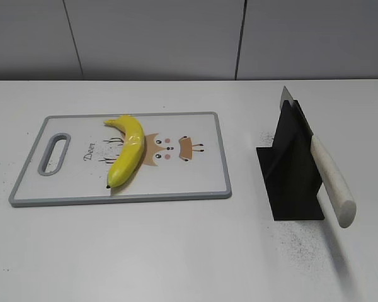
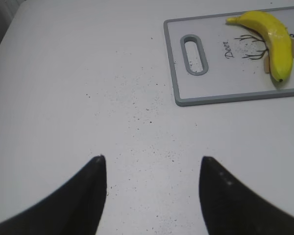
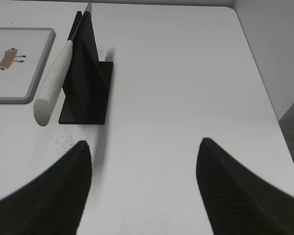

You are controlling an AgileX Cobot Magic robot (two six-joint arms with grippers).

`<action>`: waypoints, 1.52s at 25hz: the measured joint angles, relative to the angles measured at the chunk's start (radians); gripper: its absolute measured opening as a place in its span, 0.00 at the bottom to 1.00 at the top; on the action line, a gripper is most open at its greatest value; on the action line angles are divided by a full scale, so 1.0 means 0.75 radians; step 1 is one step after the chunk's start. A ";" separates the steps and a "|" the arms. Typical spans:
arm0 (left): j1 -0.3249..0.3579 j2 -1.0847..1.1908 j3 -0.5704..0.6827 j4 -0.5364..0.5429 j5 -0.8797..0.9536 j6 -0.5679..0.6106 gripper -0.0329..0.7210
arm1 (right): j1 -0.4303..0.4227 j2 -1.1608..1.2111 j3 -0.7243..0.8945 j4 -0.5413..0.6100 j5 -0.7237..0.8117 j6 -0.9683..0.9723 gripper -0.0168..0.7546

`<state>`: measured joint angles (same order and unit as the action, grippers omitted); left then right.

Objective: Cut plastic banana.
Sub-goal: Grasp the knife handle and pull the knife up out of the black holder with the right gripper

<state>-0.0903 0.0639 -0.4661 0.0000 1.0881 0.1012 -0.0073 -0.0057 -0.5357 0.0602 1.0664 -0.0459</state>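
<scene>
The plastic banana [image 1: 127,150] is glossy yellow and curved. It lies on the white, grey-rimmed cutting board [image 1: 195,192], about at its middle. It also shows in the left wrist view [image 2: 274,39] on the board [image 2: 179,98]. A knife with a white handle [image 1: 332,182] leans in a black stand [image 1: 293,170] to the right of the board; the right wrist view shows the handle [image 3: 51,88] and the stand [image 3: 88,78]. My left gripper [image 2: 152,164] is open and empty over bare table, near-left of the board. My right gripper [image 3: 144,147] is open and empty, near-right of the stand. Neither gripper shows in the exterior view.
The white table [image 1: 176,251] carries fine dark specks. Its right edge [image 3: 264,88] runs beside my right gripper, with a grey wall behind the table [image 1: 176,38]. The board has a grey handle slot [image 1: 55,153] at its left end.
</scene>
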 joint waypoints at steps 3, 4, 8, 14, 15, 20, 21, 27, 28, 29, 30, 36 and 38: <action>0.000 0.000 0.000 0.000 0.000 0.000 0.78 | 0.000 0.000 0.000 0.000 0.000 0.000 0.68; 0.000 0.000 0.000 0.000 0.000 0.000 0.78 | 0.000 0.000 0.000 0.000 0.000 0.000 0.68; 0.000 0.000 0.000 0.000 0.000 0.000 0.78 | 0.000 0.000 0.000 0.000 0.000 0.000 0.68; 0.000 0.000 0.000 0.000 0.000 0.000 0.78 | 0.000 0.000 0.000 0.000 0.000 0.000 0.68; 0.000 0.000 0.000 0.000 0.000 -0.001 0.78 | 0.000 0.000 0.000 0.000 0.000 0.000 0.68; 0.000 0.000 0.000 0.000 0.000 0.000 0.78 | 0.000 0.000 0.000 0.000 0.000 0.000 0.68; 0.000 0.000 0.000 0.000 0.000 0.000 0.77 | 0.000 0.000 0.000 0.000 -0.001 0.000 0.68; 0.000 0.000 0.000 0.000 0.000 0.000 0.77 | 0.000 0.000 0.000 -0.001 -0.007 0.000 0.68; 0.000 0.000 0.000 0.000 0.000 0.000 0.77 | 0.000 0.000 0.000 -0.001 -0.010 0.000 0.68; 0.000 0.000 0.000 0.000 0.000 0.000 0.77 | 0.000 0.000 0.000 -0.001 -0.014 0.000 0.68; 0.000 0.000 0.000 0.000 0.000 0.000 0.77 | 0.000 0.000 0.000 0.000 -0.022 0.000 0.68; 0.000 0.000 0.000 0.000 0.000 -0.001 0.76 | 0.000 0.003 0.000 0.014 -0.228 0.007 0.68; 0.000 0.000 0.000 0.000 -0.001 -0.001 0.76 | 0.000 0.054 -0.006 0.042 -0.265 0.023 0.68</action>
<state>-0.0903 0.0639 -0.4661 0.0000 1.0872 0.1005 -0.0073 0.0351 -0.5401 0.0919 0.8680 -0.0290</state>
